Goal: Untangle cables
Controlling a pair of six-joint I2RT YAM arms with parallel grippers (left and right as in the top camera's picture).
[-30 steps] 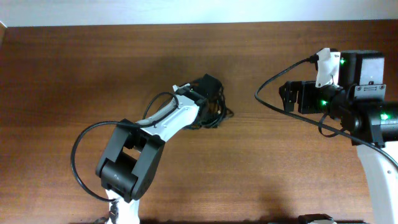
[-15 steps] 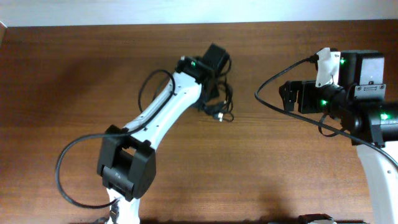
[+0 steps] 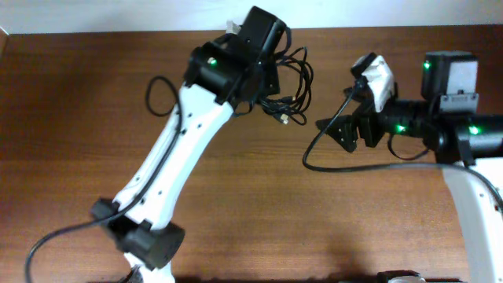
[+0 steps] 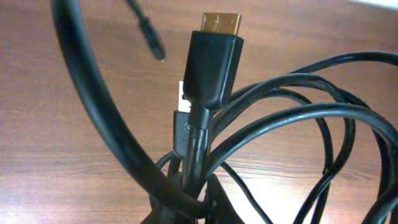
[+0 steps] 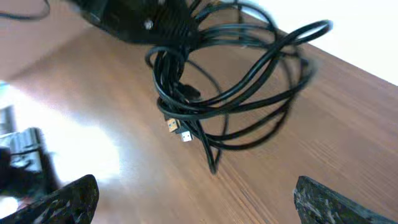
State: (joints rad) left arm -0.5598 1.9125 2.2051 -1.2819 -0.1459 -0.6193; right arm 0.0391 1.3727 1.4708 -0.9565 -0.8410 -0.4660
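The cables are a tangled bundle of thin black loops hanging from my left gripper, which is shut on the top of the bundle and lifted near the table's far edge. Small plug ends dangle at the bottom. The left wrist view is filled by the cables, with a gold-tipped plug pointing up. My right gripper stands open to the right of the bundle, apart from it. Its wrist view shows the hanging cables ahead of the wide-apart fingertips, with nothing between them.
The brown wooden table ends at a pale wall along the far edge. A thicker black arm cable loops down beside my right arm. The left arm's white links stretch diagonally across the table's middle.
My left gripper has shut on the bundle and lifted it up and toward the far edge. The right arm has turned and moved left toward the hanging cables.
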